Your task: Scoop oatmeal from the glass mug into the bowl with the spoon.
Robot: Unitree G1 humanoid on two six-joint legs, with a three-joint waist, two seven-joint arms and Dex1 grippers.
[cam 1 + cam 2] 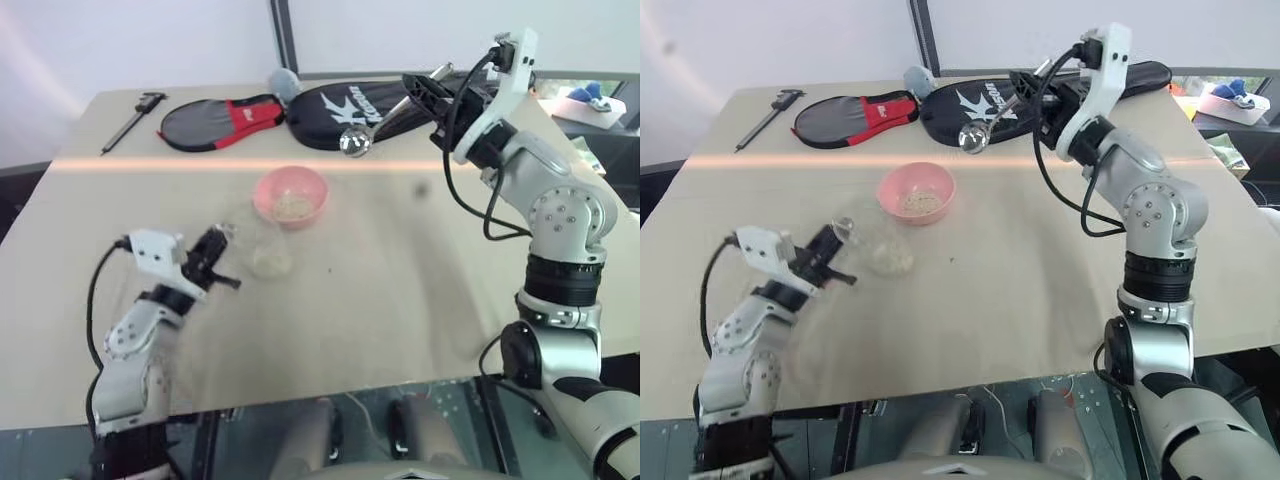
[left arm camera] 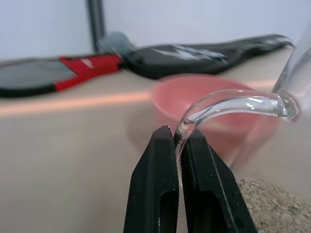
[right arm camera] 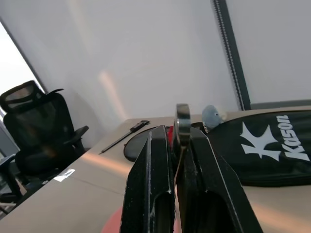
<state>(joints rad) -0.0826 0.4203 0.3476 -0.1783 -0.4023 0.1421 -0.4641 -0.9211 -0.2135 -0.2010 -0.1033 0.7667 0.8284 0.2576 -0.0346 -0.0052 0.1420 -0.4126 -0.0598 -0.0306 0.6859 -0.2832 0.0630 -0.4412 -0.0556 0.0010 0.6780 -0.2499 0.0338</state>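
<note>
pale walls (image 1: 150, 40) with a dark upright post (image 1: 284, 35), a beige table (image 1: 380, 300), a black office chair (image 3: 36, 133).

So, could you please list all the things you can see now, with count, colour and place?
Mug: one, clear glass, held tilted just above the table in front of the bowl, its handle pinched by the left tool.
Oatmeal: pale beige flakes, some in the bowl, some in the mug.
Bowl: one, pink, mid-table.
Spoon: one, silver, held in the air beyond the bowl.
Racket covers: two, one red and black, one black, at the far edge.
Caliper: one, dark, far corner on the robot's left.
Table: one, beige.
Office chair: one, black, beside the table.
Left tool: black, shut on the mug handle.
Right tool: black, shut on the spoon.
</note>
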